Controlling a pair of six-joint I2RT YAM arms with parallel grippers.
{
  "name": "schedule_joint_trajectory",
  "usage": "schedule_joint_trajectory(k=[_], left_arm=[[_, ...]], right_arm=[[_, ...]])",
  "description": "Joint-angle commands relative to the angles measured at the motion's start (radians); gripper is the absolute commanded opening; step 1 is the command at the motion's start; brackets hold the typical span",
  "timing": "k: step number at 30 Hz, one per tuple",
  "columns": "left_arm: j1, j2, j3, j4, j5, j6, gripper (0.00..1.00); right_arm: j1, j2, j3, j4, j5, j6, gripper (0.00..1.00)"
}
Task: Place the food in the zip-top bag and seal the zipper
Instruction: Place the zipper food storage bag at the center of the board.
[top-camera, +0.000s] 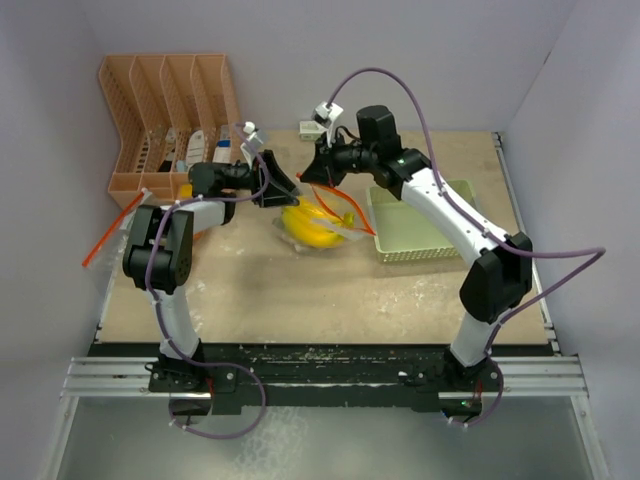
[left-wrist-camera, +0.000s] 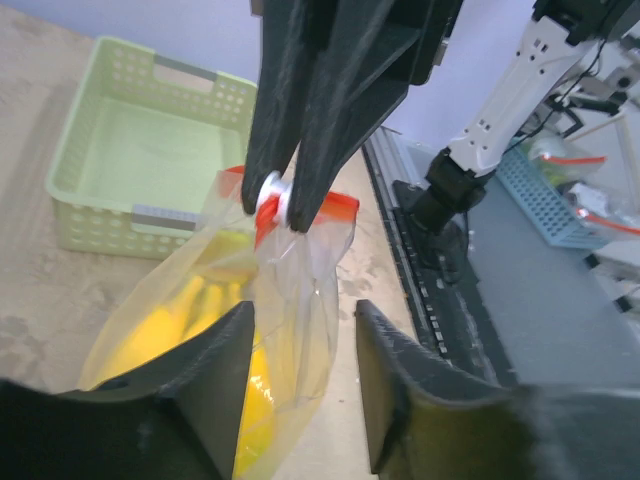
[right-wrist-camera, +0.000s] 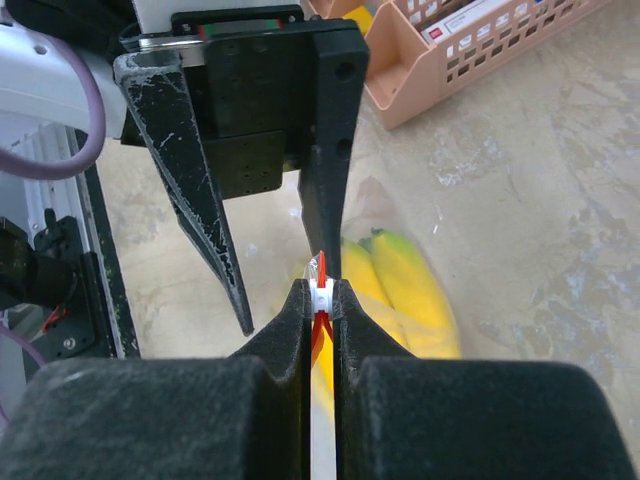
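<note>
Left gripper stands parted; bananas sit bagged.
Left wrist: right gripper pinches the zip-top bag by its white slider at 12 o'clock. Right wrist: fingers clamp that slider. Top: bag lies at 9 o'clock from green tray.

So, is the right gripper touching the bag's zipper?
Touching. The right wrist view shows the right gripper shut on the zipper, its jaws pinching the white slider.
</note>
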Motion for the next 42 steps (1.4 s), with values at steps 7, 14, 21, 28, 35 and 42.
schedule_joint_trajectory(k=[7,14,21,28,35,42], left_arm=[[0.013,-0.081,0.079,0.118,0.038,0.104,1.0],[0.025,-0.068,0.149,0.116,0.042,0.104,0.99],[0.023,-0.057,0.148,0.117,0.034,0.12,0.99],[0.007,-0.004,0.218,0.118,0.012,0.049,0.97],[-0.03,0.048,0.256,0.117,0.021,0.006,0.92],[-0.052,0.059,0.272,0.118,0.036,-0.036,0.73]], right_arm=[[-0.005,-0.1,0.001,0.011,-0.026,-0.025,0.0],[-0.005,-0.101,0.004,-0.009,-0.042,-0.041,0.0],[-0.005,-0.102,0.004,-0.004,-0.043,-0.039,0.0],[-0.005,-0.097,-0.004,0.006,-0.055,-0.024,0.0],[-0.005,-0.101,-0.007,0.017,-0.053,-0.011,0.0],[-0.005,-0.101,-0.01,0.018,-0.032,-0.002,0.0]])
